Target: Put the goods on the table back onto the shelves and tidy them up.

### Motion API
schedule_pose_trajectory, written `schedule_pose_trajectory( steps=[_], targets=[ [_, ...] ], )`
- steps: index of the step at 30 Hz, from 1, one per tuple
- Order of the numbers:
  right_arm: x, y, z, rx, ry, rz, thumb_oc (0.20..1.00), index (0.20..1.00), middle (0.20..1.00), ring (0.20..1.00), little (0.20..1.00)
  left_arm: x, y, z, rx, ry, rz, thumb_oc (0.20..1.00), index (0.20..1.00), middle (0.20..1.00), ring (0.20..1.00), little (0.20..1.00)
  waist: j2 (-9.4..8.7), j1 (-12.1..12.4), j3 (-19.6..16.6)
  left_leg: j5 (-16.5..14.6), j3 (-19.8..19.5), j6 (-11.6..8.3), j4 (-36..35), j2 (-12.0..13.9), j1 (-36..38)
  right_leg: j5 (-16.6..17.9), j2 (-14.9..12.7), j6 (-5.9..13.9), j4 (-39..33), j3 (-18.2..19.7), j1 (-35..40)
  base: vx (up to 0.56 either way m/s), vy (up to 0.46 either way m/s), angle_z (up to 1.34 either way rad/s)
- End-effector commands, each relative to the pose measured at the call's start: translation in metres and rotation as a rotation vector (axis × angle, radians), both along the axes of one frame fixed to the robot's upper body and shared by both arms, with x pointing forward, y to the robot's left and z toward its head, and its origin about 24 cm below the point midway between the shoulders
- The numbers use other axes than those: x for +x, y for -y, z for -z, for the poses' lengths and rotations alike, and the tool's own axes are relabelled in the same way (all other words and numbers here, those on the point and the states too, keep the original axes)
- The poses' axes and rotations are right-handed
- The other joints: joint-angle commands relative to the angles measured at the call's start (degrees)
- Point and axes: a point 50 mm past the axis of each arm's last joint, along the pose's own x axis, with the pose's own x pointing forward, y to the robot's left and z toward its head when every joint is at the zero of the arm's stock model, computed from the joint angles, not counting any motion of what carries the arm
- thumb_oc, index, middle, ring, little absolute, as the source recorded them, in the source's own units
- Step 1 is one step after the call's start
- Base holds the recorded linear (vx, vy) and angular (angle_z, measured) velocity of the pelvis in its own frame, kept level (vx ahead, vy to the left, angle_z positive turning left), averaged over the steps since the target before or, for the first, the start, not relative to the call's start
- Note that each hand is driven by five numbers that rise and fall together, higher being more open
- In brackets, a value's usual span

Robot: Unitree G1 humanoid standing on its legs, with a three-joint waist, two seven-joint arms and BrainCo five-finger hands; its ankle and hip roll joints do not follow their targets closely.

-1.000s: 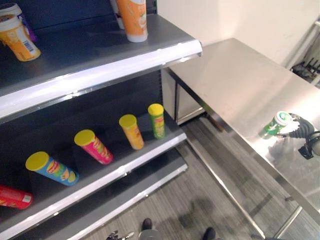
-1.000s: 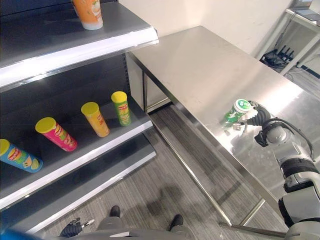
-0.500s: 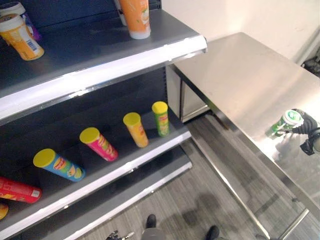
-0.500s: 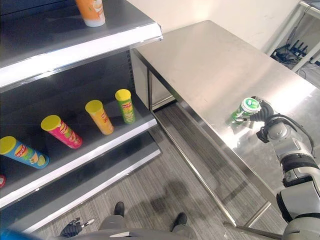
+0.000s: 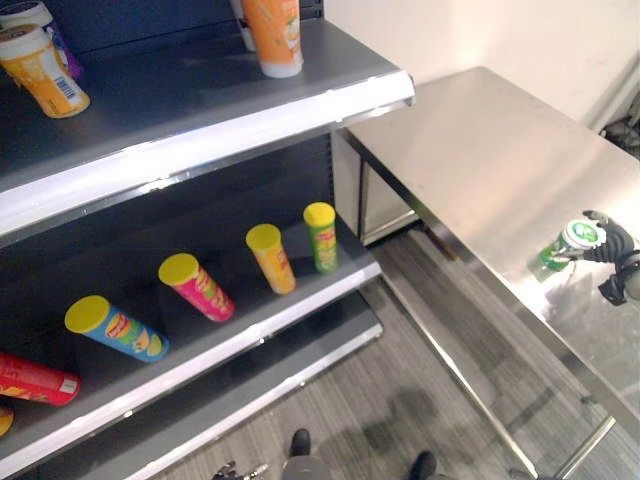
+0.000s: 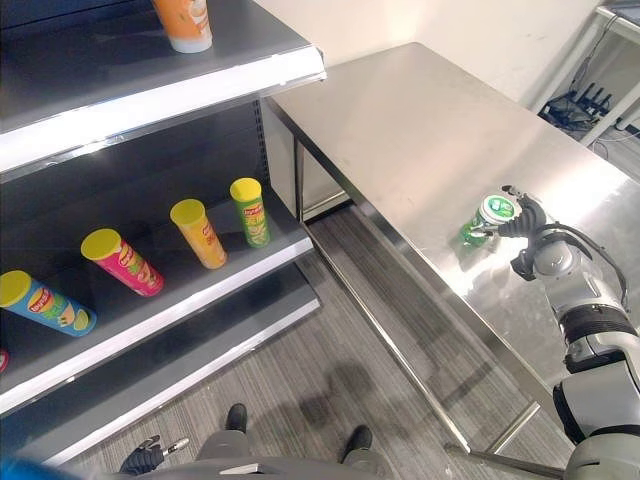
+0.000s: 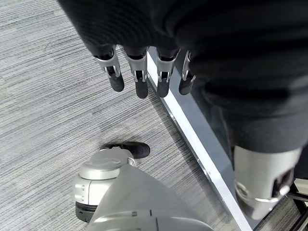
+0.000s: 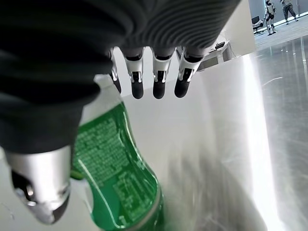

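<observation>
shelves (image 5: 200, 140) on the left already carried several tubes and cups. steel table (image 6: 420, 130) on the right carried one item, a green cup (image 6: 482, 220) near its near edge. right hand (image 6: 527, 222) was beside the cup, fingers straight, not closed on it. left hand (image 7: 139, 72) hung relaxed over the floor. judged: last item left.

A green can (image 6: 484, 221) with a white-and-green lid is reflecting in the brushed silver surface (image 6: 420, 130). Yellow-lidded tubes are showing blue (image 5: 115, 330), pink (image 5: 198, 290), orange (image 5: 272, 259) and green (image 5: 321, 237) bodies on the dark grey shelf (image 5: 250, 310). An orange cup (image 5: 272, 35) is standing out above.
</observation>
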Motion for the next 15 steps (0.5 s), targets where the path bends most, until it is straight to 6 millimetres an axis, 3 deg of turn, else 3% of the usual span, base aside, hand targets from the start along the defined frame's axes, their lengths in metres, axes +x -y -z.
schedule_pose_trajectory(
  steps=[1,15],
  targets=[
    [0.0146,-0.0043,-0.0393,-0.078,0.110,-0.018,1.000,1.000,1.000,1.000,1.000,0.0069,-0.0120,-0.0045,0.044,0.008,0.030,1.000,1.000,1.000,1.000,1.000,-1.68,0.60,-0.88,1.28,7.39,-2.89,1.16,4.09,2.25,-5.43,1.49,-0.51,0.61,1.80,1.77,0.00,0.000,0.00],
    [0.0187,-0.0053,-0.0309,-0.070,0.066,0.000,1.000,1.000,1.000,1.000,1.000,0.0043,-0.0128,-0.0040,0.045,-0.003,0.029,1.000,1.000,1.000,1.000,1.000,-1.56,1.44,-0.79,1.15,6.82,-2.92,0.95,3.90,2.47,-5.64,1.54,-0.52,0.61,1.61,2.22,0.00,0.000,0.00]
  ],
)
